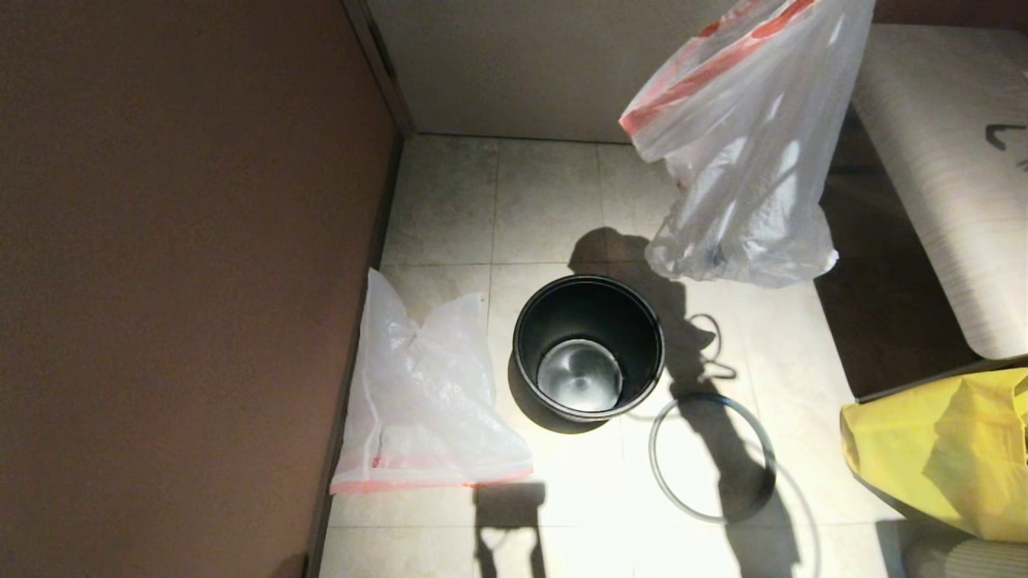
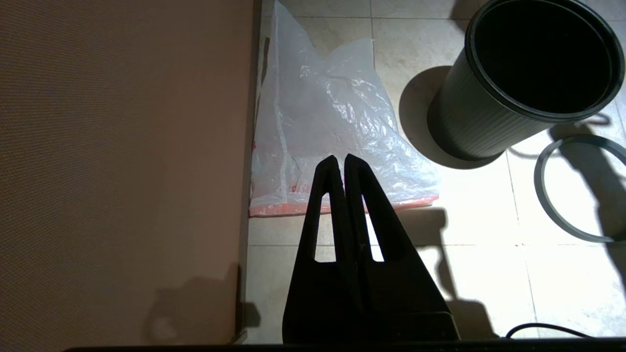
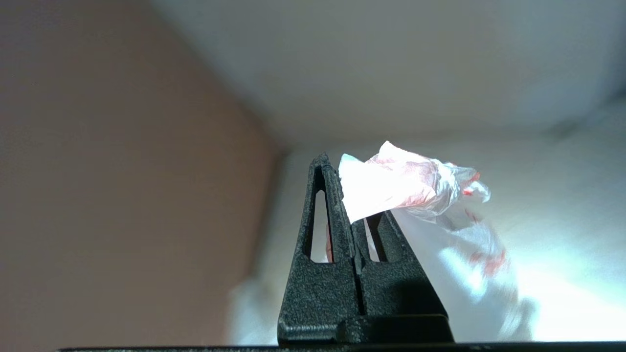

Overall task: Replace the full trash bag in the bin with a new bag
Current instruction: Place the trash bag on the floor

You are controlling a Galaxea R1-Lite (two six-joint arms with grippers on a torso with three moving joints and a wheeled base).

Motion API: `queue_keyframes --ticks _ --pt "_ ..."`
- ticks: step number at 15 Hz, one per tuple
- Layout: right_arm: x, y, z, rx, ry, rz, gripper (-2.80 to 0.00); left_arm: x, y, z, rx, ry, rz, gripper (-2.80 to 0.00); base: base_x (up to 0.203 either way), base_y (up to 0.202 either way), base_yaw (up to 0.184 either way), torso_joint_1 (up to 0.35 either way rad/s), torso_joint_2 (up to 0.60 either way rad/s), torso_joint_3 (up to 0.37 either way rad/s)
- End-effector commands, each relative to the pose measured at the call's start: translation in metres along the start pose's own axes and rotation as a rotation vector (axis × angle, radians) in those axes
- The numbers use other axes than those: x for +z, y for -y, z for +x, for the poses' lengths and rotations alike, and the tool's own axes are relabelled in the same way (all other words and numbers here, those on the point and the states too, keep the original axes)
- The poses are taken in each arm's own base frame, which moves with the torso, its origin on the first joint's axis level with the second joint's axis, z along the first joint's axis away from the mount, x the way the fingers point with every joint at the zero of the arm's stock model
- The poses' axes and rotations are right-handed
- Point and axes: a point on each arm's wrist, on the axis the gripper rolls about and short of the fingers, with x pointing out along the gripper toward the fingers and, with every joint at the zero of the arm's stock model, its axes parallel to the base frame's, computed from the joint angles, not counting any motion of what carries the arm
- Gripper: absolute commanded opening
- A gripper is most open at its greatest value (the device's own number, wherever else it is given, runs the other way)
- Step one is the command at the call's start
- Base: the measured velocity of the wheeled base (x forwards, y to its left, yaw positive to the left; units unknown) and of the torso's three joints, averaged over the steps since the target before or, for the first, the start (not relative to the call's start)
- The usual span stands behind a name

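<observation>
tiled floor [image 1: 554, 201]; right end effector [image 3: 346, 195] clenched on full trash bag [image 1: 743, 160]; left end effector [image 2: 340, 164] closed, empty.

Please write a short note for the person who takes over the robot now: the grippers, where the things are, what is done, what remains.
Right gripper: shut on the full bag, holding it by its red-banded mouth, up in the air beyond and to the right of the bin.
Left gripper: shut, holding nothing, above the near edge of the new bag.
The bin stands on the floor with no bag inside, its metal bottom showing. Its grey hoop lies on the floor to its right. The new bag lies flat to the bin's left, by the wall.
Done: full bag out, hoop off.
Left: put the full bag away, line the bin with the new bag, refit the hoop.
</observation>
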Motion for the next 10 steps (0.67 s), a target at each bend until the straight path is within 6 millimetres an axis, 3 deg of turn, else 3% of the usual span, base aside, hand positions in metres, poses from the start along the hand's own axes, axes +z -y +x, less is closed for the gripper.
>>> queue_keyframes --ticks 1,3,6,9,10 --pt "0.002 0.012 0.005 -0.081 0.052 -0.074 -2.80 0.000 0.000 0.000 0.001 0.000 0.000 -2.80 0.000 0.000 0.000 0.000 0.00 0.000" --pt "0.000 0.024 0.010 -0.128 0.055 -0.148 -2.80 0.000 0.000 0.000 0.001 0.000 0.000 -2.80 0.000 0.000 0.000 0.000 0.00 0.000" --pt "-0.035 0.066 0.045 -0.248 0.022 -0.233 -2.80 0.000 0.000 0.000 0.001 0.000 0.000 -2.80 0.000 0.000 0.000 0.000 0.00 0.000" --pt "-0.096 0.132 0.081 -0.385 -0.097 -0.277 -2.80 0.000 0.000 0.000 0.001 0.000 0.000 -2.80 0.000 0.000 0.000 0.000 0.00 0.000" --pt "-0.126 0.156 0.092 -0.422 -0.166 -0.295 -2.80 0.000 0.000 0.000 0.001 0.000 0.000 -2.80 0.000 0.000 0.000 0.000 0.00 0.000"
